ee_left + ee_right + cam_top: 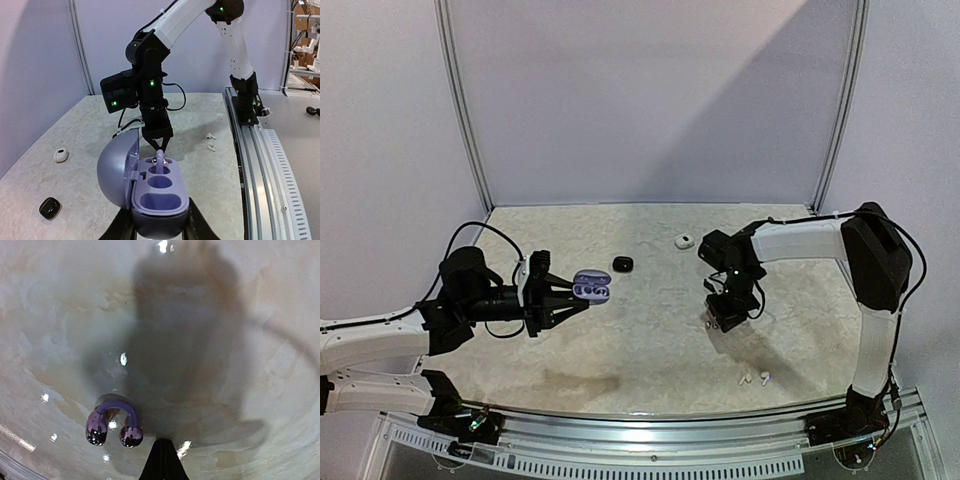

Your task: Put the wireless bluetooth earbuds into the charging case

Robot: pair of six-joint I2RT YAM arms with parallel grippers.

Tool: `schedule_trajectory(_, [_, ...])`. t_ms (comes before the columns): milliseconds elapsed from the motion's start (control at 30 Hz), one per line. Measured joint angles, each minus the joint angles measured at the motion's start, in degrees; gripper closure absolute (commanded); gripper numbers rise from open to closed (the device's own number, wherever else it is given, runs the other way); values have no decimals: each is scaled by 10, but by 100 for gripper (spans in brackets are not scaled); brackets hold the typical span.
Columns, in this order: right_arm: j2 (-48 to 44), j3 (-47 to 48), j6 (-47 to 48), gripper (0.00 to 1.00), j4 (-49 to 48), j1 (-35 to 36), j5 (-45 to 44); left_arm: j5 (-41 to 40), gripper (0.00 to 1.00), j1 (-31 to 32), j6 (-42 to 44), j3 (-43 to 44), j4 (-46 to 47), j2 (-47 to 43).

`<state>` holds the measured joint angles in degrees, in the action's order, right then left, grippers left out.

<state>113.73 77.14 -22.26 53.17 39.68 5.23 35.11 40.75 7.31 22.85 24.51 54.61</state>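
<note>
Pale marbled tabletop (650, 340) against lilac walls. At left, your left gripper (570, 293) clamps the open purple charging case (160, 197), lid swung aside and wells facing up. A purple loop (160, 158) stands in the far well, probably one earbud seated. Mid-table lie a black case (622, 263) and a white case (685, 241). At right, your right gripper (728, 318) hangs fully closed and empty over the table. Only the right wrist view shows the purple clip earbud (114, 422) lying just beside the fingertips; the left wrist and top external views show the wells. Expect this earbud to be light, glossy and slippery, so pinch its arched bridge. Two white stemmed earbuds (754, 378) lie near the front edge.
</note>
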Motion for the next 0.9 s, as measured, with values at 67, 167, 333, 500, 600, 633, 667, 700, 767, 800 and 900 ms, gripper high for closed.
schedule_trajectory(67, [0, 0, -2, 90, 7, 0, -2, 0, 100, 0, 0, 0, 0, 0])
schedule_trajectory(167, [0, 5, 3, 78, 17, -4, -9, 0, 100, 0, 0, 0, 0, 0])
schedule_trajectory(333, [-9, 25, 66, 74, 1, -22, -22, 0, 100, 0, 0, 0, 0, 0])
schedule_trajectory(500, [-42, 25, 196, 74, -52, -26, -16, 0, 100, 0, 3, 0, -5, 0])
schedule_trajectory(600, [-52, 25, 281, 73, -78, -26, 4, 0, 100, 0, 6, 0, -13, 0])
schedule_trajectory(633, [-52, 25, 309, 73, -85, -26, 13, 0, 100, 0, 7, 0, -16, 0])
schedule_trajectory(667, [-52, 25, 332, 73, -89, -26, 19, 0, 100, 0, 8, 0, -17, 0])
schedule_trajectory(700, [-52, 25, 356, 73, -90, -26, 26, 0, 100, 0, 9, 0, -18, 0])
schedule_trajectory(767, [-49, 26, 401, 73, -88, -26, 34, 0, 100, 0, 10, 0, -20, 0])
schedule_trajectory(800, [-45, 30, 422, 73, -87, -26, 36, 0, 100, 0, 11, 0, -21, 0])
schedule_trajectory(900, [-26, 38, 469, 73, -83, -26, 37, 0, 100, 0, 12, 0, -25, 0])
